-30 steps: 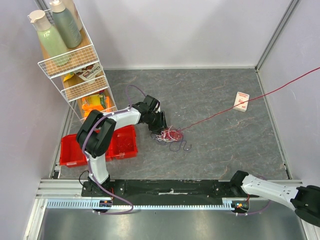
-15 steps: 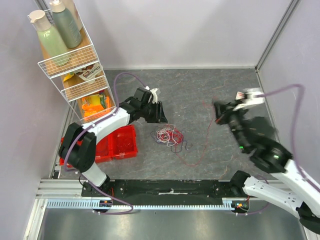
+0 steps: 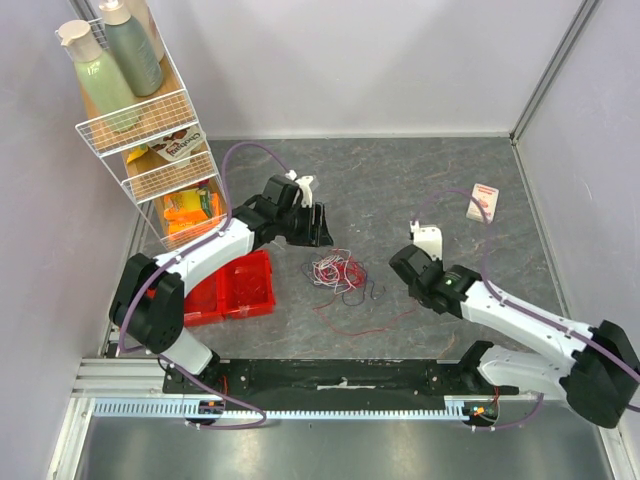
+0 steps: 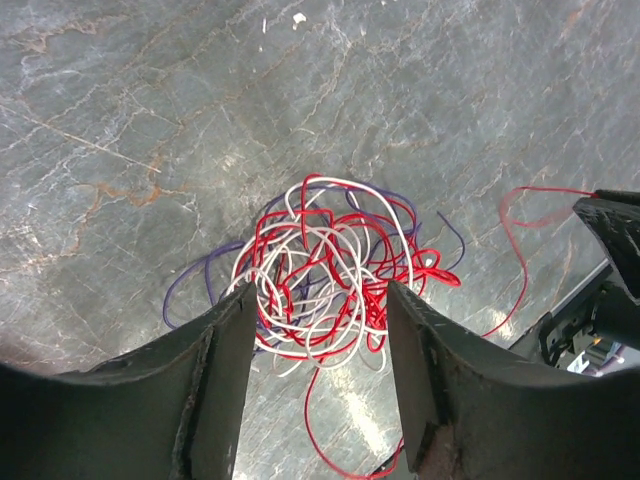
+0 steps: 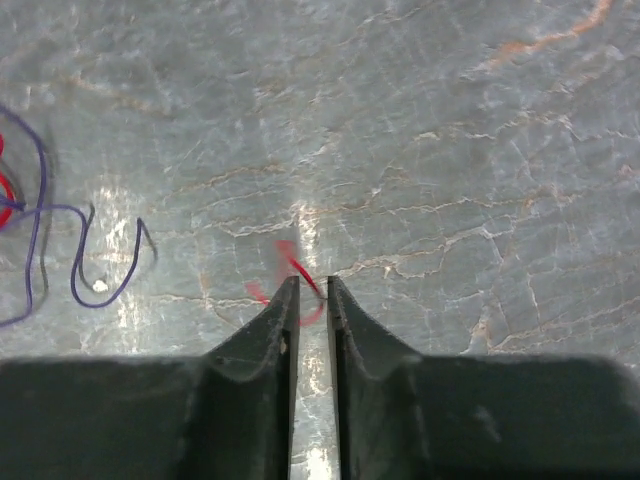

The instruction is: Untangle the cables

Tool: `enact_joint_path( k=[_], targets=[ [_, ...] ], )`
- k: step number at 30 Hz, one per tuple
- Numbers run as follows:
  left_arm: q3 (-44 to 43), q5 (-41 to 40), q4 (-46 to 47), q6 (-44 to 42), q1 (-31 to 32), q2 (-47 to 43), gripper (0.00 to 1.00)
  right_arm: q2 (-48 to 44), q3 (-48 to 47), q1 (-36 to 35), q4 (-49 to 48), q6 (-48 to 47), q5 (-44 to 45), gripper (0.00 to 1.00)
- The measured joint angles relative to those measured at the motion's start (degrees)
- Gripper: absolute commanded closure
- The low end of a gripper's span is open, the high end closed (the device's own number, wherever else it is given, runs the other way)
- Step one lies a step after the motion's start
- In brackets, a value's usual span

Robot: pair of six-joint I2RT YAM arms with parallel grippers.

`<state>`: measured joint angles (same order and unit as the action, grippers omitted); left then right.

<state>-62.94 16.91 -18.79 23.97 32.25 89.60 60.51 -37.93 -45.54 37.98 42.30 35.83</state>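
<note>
The cables lie in a knot of red, white and dark purple wire on the grey table. My left gripper hovers just behind the knot, open, with nothing between its fingers. A slack red cable trails from the knot toward my right gripper, which sits low to the right of the knot. In the right wrist view its jaws stand a narrow gap apart, and a blurred red cable end crosses the tips, much thinner than the gap. A purple strand curls to their left.
Red bins stand left of the knot under my left arm. A white wire rack with bottles and packets fills the back left corner. A small card lies at the back right. Walls close in on three sides.
My right arm swung in from the right and came down beside the knot, its jaws parting slightly. The red cable went from taut to slack. My left gripper drew back from the knot and widened.
</note>
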Motion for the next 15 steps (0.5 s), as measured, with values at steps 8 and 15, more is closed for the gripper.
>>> enact_joint_path(
  k=[8,15],
  targets=[
    [-0.13,3.8,-2.86,-2.69,1.33,1.6,0.43,4.0,-3.65,0.44,-6.38,-5.62,-12.81,0.3],
    [-1.16,7.19,-5.49,-4.42,3.02,3.63,0.55,7.06,-4.26,0.44,-12.81,-7.06,-22.6,0.31]
  ],
)
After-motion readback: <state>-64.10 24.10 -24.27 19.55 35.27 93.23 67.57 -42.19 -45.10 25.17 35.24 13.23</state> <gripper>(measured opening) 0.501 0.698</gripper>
